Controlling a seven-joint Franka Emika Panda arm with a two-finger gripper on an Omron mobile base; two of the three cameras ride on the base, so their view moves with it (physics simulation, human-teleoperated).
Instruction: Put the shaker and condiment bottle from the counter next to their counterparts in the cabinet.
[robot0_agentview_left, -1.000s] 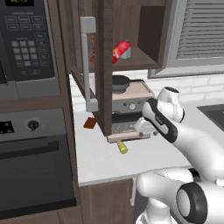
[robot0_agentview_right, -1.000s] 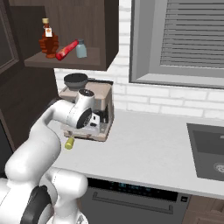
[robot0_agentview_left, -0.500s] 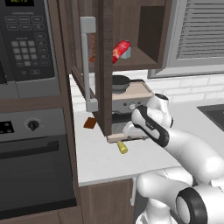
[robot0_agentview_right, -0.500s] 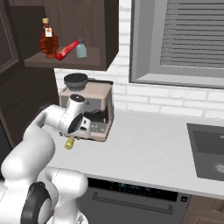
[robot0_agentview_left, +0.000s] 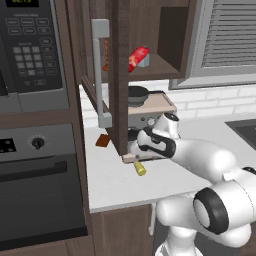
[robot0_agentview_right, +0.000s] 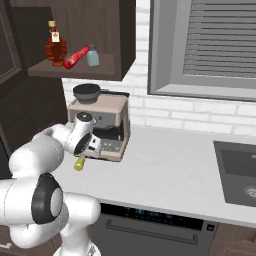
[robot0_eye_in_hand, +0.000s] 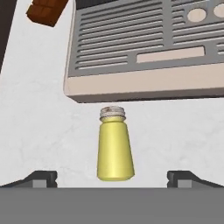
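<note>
Two dark fingertips (robot0_eye_in_hand: 43, 178) stand far apart at the bottom of the hand view, so the jaws are wide and hold nothing; the gripper (robot0_eye_in_hand: 114, 180) hangs low over the yellow shaker (robot0_eye_in_hand: 114, 146), which lies between the tips' lines without touching either. The shaker lies on its side on the white desk (robot0_eye_in_hand: 35, 127). Its long axis runs straight up the hand view, flat base toward the gripper and ridged cap toward the coffee machine (robot0_eye_in_hand: 144, 48). A narrow strip of bare desk separates the cap from the machine's beige front edge, so the cap is just beside it but apart. To either side of the shaker the desk is open and bare. A brown block (robot0_eye_in_hand: 45, 11) lies well off to one side, near the machine's corner.

From the left base view, the shaker (robot0_agentview_left: 139, 168) sits just below the gripper (robot0_agentview_left: 134, 148), just in front of the coffee machine, with the open cabinet door (robot0_agentview_left: 119, 75) hanging close above and beside the arm. Its grey bar handle (robot0_agentview_left: 100, 70) runs vertically on the door. In the right base view the shaker (robot0_agentview_right: 79, 163) shows beside the wrist, and wide clear desk stretches toward the sink (robot0_agentview_right: 237, 172).

Farther up, on the cabinet shelf (robot0_agentview_right: 75, 71), the red condiment bottle (robot0_agentview_right: 76, 56) lies tilted against the pale blue-grey shaker (robot0_agentview_right: 93, 55), with an amber bottle (robot0_agentview_right: 54, 46) standing just beside them.
</note>
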